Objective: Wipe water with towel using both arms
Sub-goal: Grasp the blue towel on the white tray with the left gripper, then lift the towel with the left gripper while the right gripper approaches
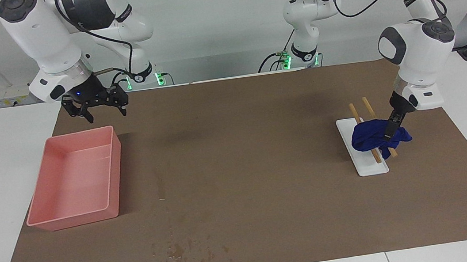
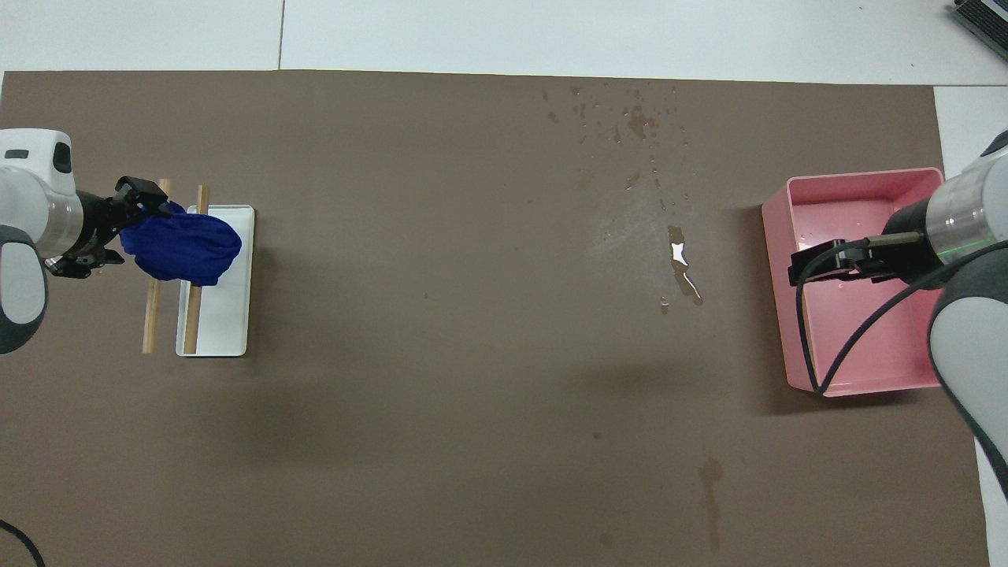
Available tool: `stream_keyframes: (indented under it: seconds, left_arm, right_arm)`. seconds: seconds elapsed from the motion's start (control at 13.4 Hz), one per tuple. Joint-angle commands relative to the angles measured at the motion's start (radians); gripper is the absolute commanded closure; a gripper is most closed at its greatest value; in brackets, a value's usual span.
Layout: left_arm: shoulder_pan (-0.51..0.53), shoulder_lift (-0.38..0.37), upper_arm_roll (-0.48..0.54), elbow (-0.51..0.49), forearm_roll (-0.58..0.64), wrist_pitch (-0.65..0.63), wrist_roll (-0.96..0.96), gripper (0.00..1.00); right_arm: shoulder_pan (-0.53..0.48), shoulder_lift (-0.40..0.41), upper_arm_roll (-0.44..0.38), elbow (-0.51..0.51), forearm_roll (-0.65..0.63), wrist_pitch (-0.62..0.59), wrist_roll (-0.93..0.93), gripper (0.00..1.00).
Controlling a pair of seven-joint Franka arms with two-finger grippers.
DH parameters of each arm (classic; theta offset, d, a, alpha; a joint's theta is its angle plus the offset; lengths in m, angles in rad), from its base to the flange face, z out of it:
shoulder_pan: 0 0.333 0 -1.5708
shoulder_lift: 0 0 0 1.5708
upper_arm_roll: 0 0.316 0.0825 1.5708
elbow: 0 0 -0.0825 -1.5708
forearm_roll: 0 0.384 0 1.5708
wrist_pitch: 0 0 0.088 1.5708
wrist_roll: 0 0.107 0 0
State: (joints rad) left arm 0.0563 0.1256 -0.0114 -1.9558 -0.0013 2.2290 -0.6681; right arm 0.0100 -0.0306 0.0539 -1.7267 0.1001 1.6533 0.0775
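**Left claw on the towel, right claw over the tray**

Water (image 1: 172, 252) lies as scattered specks near the desk (image 1: 270, 215) edge farthest from the robots, with a glossy streak (image 2: 681, 268) nearer them beside the pink tray (image 1: 48, 218). That tray sits toward the right arm's end. At the left arm's end, the blue towel (image 1: 372, 136) is bunched over the 2 wooden sticks (image 1: 354, 112) of a white rack (image 1: 369, 170). Left claw (image 1: 390, 133) is down on the towel, fingers still nearly wide open. Right claw (image 1: 97, 110) hangs over the tray, fingers spread apart.
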Motion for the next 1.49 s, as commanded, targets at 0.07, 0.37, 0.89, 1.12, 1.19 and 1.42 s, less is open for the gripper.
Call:
stream_keyframes:
  seconds: [0.07,0.37,0.89,1.12,1.19,1.42]
  left_arm:
    - [-0.012,-0.043,0.005,-0.038,0.021,0.020,-0.018,1.00]
    - [-0.007,-0.023,0.002,0.024,0.043,0.006,-0.008,1.00]
    - [0.020,-0.013,0.007,0.235,-0.331,-0.192,-0.135,1.00]
    - [0.008,-0.064,-0.007,0.239,-0.471,-0.187,-0.467,1.00]
    - [-0.004,-0.076,-0.018,0.230,-0.505,-0.193,-0.563,1.00]
    - [-0.114,-0.099,-0.041,0.222,-0.546,-0.229,-0.746,1.00]
  right_arm:
    - [0.060,-0.064,0.006,-0.119,0.085,0.071,0.232,0.00]
    - [0.105,-0.074,0.006,-0.142,0.160,0.072,0.416,0.00]
    - [0.171,-0.092,0.009,-0.198,0.334,0.173,0.766,0.00]
    - [0.208,-0.092,0.009,-0.221,0.409,0.252,0.917,0.00]
    - [0.228,-0.091,0.009,-0.223,0.424,0.287,0.980,0.00]
    - [0.246,-0.084,0.009,-0.238,0.521,0.377,1.128,0.00]
